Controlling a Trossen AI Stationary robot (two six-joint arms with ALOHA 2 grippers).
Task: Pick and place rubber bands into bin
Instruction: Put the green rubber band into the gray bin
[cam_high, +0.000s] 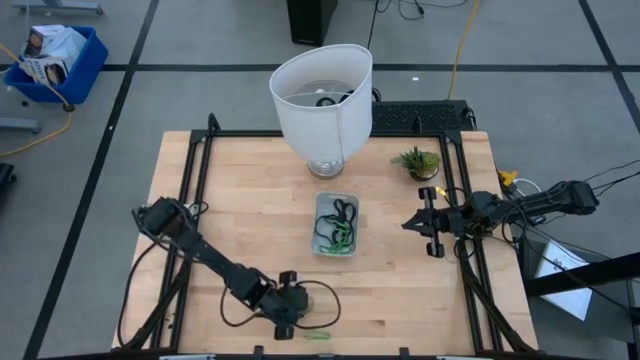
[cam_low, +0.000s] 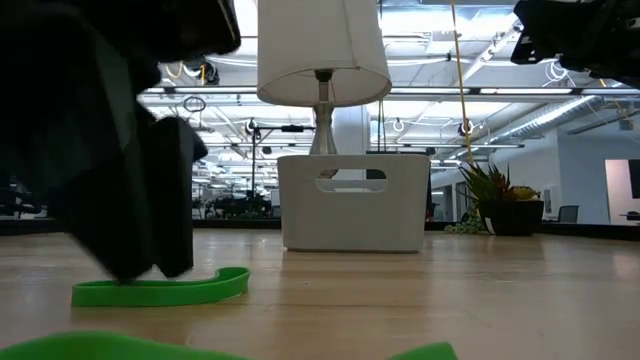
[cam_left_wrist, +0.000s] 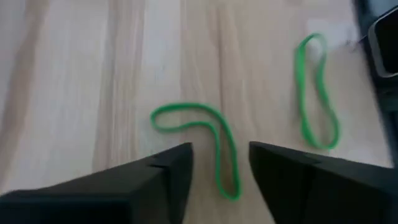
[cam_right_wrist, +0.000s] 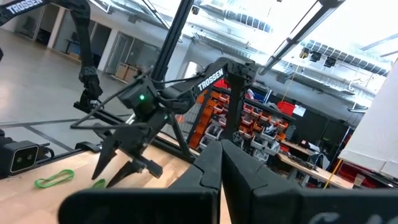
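Two light-green rubber bands lie flat on the wooden table near its front edge: a bent one (cam_left_wrist: 205, 134) and a straighter one (cam_left_wrist: 317, 93). In the high view one shows as a green spot (cam_high: 318, 335) and the other is mostly hidden by my left gripper. My left gripper (cam_left_wrist: 221, 162) is open, low over the table, with its fingers on either side of one end of the bent band (cam_low: 160, 290). The clear bin (cam_high: 318, 215) stands at the table's middle and holds black and green bands (cam_high: 338, 228). My right gripper (cam_high: 425, 225) is shut and empty, raised at the table's right.
A big white table lamp (cam_high: 322, 95) stands behind the bin. A small potted plant (cam_high: 418, 160) stands at the far right. A blue crate (cam_high: 55, 60) sits on the floor beyond the table. The left arm's cable loops (cam_high: 240, 320) lie near the front edge.
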